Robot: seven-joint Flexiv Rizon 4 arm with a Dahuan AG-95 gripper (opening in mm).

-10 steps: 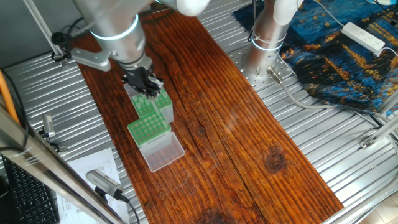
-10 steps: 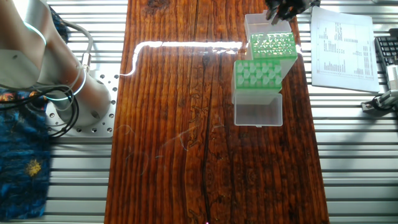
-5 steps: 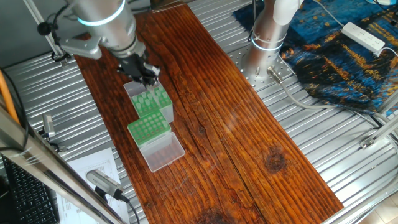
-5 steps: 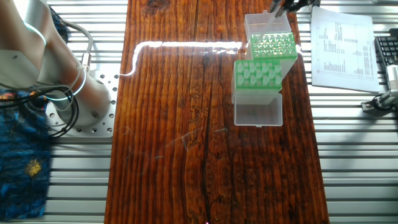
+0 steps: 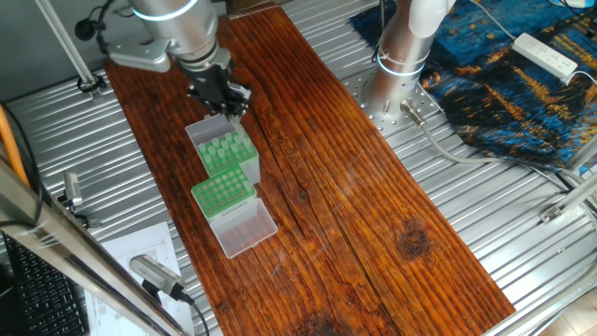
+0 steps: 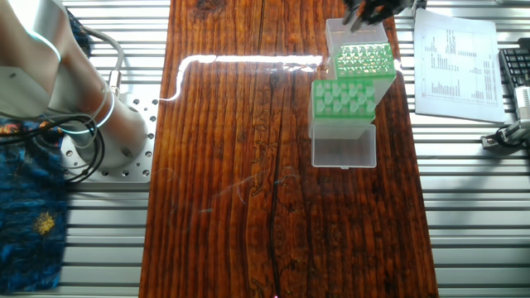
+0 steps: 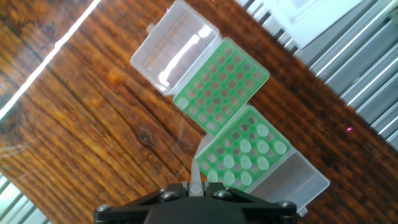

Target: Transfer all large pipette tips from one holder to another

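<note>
Gripper: the gripper (image 5: pixel 224 96) hangs above the table (image 5: pixel 373 205), just past the far end of the two racks; in the hand view its jaws are clenched on one pipette tip (image 7: pixel 195 182), which points down from between the fingers.
Large pipette tips: the rest stand wide ends up in the far rack (image 5: pixel 229 152); in the hand view they fill only part of the rack nearer the fingers (image 7: pixel 244 149), though the exact count is hard to read there.
Near rack: the other green rack (image 5: pixel 223 190) sits touching the far one, at a slight angle; its holes look bare in the hand view (image 7: pixel 221 85).
Lids: each rack has a clear hinged lid (image 5: pixel 245 226) lying open flat on the wood.
Surroundings: a printed sheet (image 6: pixel 451 62) lies on the metal bench beside the racks; a blue patterned cloth (image 5: pixel 504 65) lies at the far right.
</note>
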